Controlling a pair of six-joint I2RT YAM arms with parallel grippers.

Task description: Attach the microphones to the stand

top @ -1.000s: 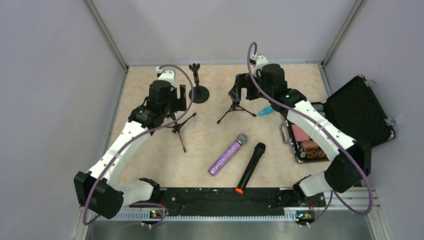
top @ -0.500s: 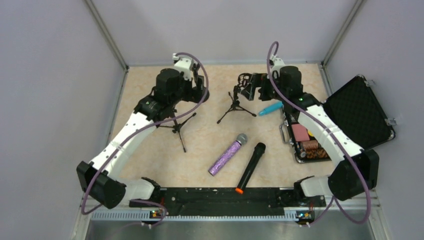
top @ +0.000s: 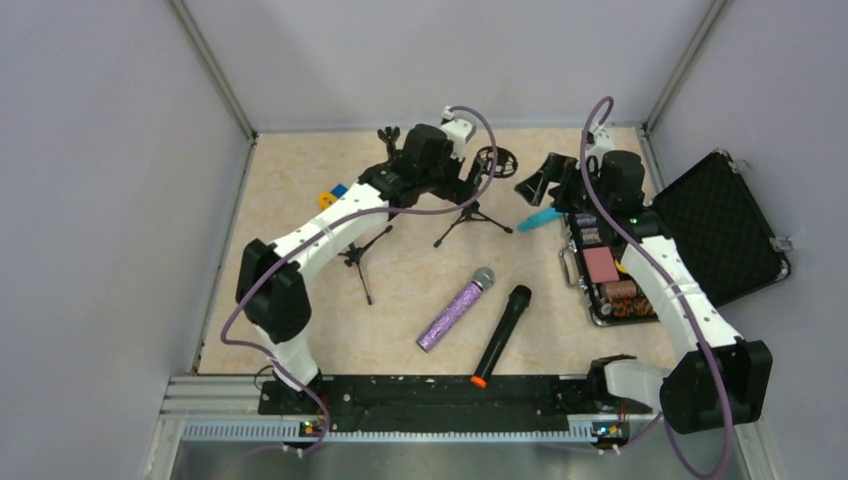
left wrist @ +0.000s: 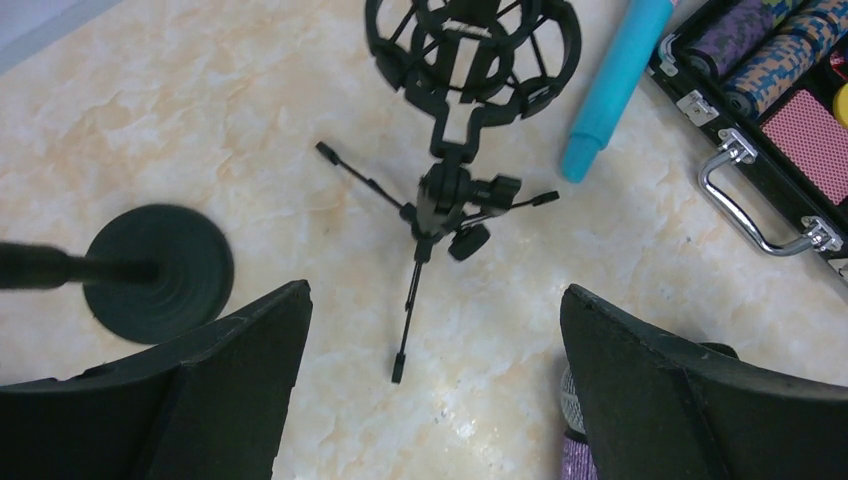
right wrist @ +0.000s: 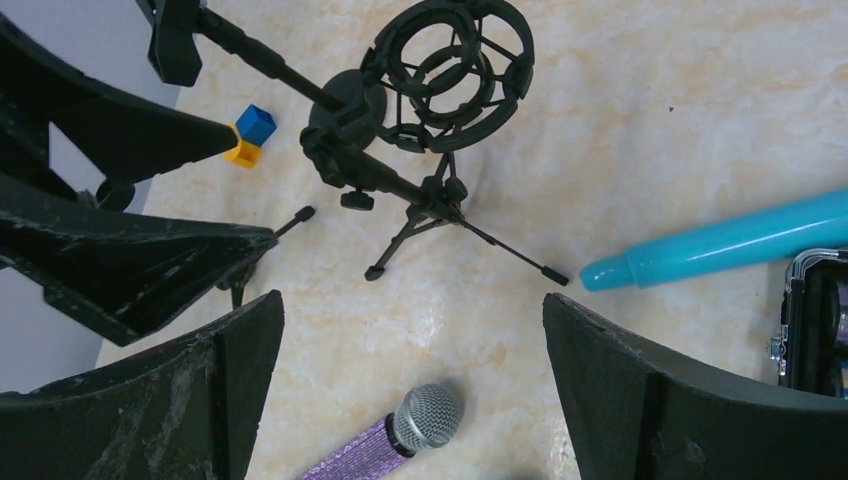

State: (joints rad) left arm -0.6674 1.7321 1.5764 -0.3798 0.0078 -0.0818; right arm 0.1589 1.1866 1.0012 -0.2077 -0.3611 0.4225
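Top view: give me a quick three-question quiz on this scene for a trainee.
1. True or false: the purple mic lies flat on the table.
2. Which mic lies nearest the case? A purple mic, B black mic, C blue mic.
3. What do the left gripper and right gripper hold?

Key: 1 true. 2 C. 3 nothing, both are open.

My marble table point(top: 400, 310) carries the purple mic point(top: 455, 309) and black mic point(top: 502, 334) side by side at six o'clock, the blue mic point(top: 540, 217) at two, a case point(top: 720, 230) at three and a tripod point(top: 470, 215) at twelve.
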